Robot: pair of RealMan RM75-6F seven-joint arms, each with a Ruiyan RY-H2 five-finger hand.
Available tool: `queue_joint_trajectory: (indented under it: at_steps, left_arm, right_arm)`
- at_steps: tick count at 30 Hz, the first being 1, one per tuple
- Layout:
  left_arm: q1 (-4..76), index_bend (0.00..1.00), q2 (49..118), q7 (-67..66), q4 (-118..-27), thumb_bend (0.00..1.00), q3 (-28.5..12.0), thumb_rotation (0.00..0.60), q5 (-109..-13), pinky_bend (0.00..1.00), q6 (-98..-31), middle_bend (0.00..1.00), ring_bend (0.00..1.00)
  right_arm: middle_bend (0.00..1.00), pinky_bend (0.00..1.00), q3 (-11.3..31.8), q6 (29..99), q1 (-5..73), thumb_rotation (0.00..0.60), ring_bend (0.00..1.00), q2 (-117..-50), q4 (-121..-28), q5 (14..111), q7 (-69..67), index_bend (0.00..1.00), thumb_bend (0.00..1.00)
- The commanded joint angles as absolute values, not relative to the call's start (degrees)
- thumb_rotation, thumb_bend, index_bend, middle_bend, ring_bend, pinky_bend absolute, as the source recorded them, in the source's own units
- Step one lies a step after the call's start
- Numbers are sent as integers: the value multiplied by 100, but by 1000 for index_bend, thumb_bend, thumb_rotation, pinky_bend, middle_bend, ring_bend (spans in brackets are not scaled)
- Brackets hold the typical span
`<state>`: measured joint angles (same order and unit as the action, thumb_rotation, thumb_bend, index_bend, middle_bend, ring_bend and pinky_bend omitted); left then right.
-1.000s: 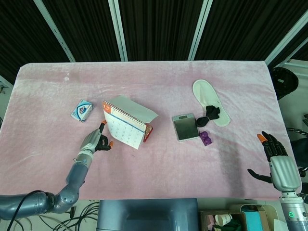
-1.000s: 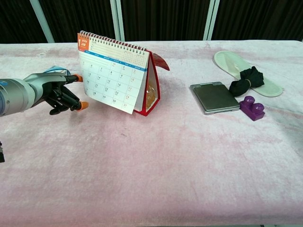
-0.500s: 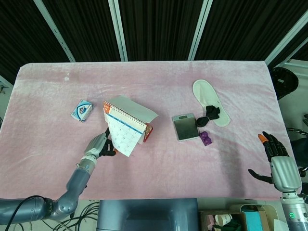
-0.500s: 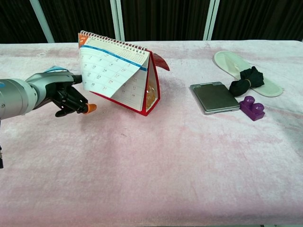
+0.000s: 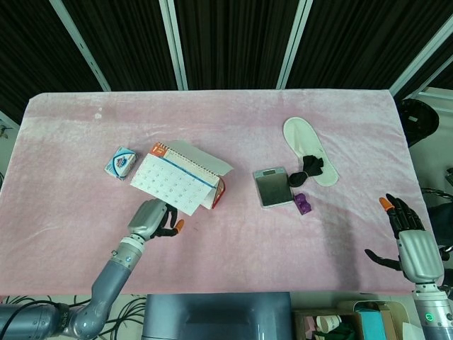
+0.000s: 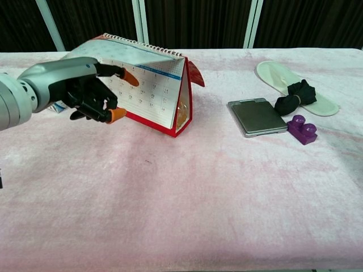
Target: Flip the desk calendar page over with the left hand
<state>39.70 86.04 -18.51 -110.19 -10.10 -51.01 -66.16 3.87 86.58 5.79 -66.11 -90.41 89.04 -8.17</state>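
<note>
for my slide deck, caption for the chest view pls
Left hand lifts the desk calendar page up from below, mid-flip.

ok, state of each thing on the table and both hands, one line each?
desk calendar: standing upright, tent-style.
calendar page: lifted off the front face, part-way through the flip.
left hand: under the raised page, fingers touching it.
right hand: above the table's right front corner, open, holding nothing.
slipper: lying flat, black item on it.
scale: flat, nothing on it.

My left hand [image 6: 85, 93], lower left in the head view, has a silver-grey shell, black fingers [image 6: 93, 107], orange tips; my right hand [image 5: 409, 237] matches.
</note>
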Motion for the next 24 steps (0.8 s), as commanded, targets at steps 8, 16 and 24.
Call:
queue_joint_trajectory:
  at_steps: [8, 16, 24]
  left_arm:
    - [3990, 276, 8767, -2683, -10738, 405, -754, 600, -7348, 711, -7572, 647, 604]
    - [4304, 252, 8861, -3216, -10316, 346, -1126, 600, -7603, 650, -7464, 582, 531]
    - [4871, 10, 8747, -4286, -10064, 15, -1620, 600, -6538, 245, -6634, 190, 147]
  right_arm:
    - [0, 102, 399, 8642, 584, 600, 0, -6610, -9038, 8878, -842, 0, 33]
    - [0, 102, 409, 8618, 589, 600, 0, -6602, -9042, 8847, -873, 0, 33]
    - [0, 102, 420, 8613, 586, 600, 0, -6598, -9041, 8820, -890, 0, 39]
